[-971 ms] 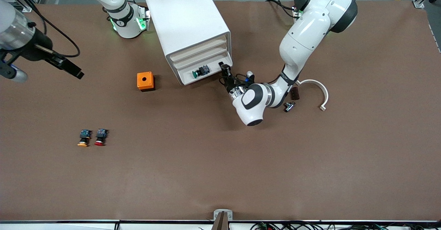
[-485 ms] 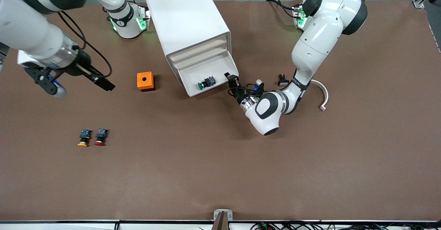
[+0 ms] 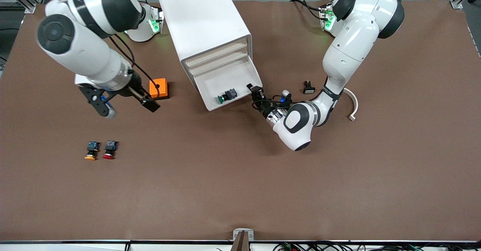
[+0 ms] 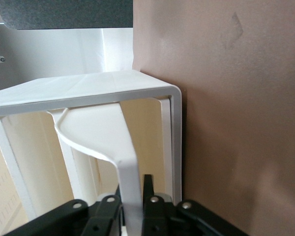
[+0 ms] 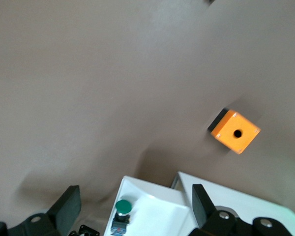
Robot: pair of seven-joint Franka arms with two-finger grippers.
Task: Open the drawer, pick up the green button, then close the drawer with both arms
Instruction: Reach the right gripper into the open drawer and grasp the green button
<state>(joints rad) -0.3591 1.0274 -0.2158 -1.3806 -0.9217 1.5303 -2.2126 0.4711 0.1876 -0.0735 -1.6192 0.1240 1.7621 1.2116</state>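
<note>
The left end effector (image 3: pixel 254 91) is clamped on the front of the pulled-out drawer (image 3: pixel 229 83), where the button (image 3: pixel 226 96) lies. The right end effector (image 3: pixel 150 103), fingers apart, hangs over the worktop (image 3: pixel 240 176) near an orange box (image 3: pixel 158 88).

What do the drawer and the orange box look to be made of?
Drawer: probably moulded plastic, smooth matte white, with thin walls and rounded edges; the left tool grips its corner. Orange box: likely plastic too, evenly coloured and faintly glossy, on a black base.

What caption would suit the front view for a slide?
Left gripper shut on the open drawer with the green button inside; right gripper, open, hangs beside the orange box.
</note>
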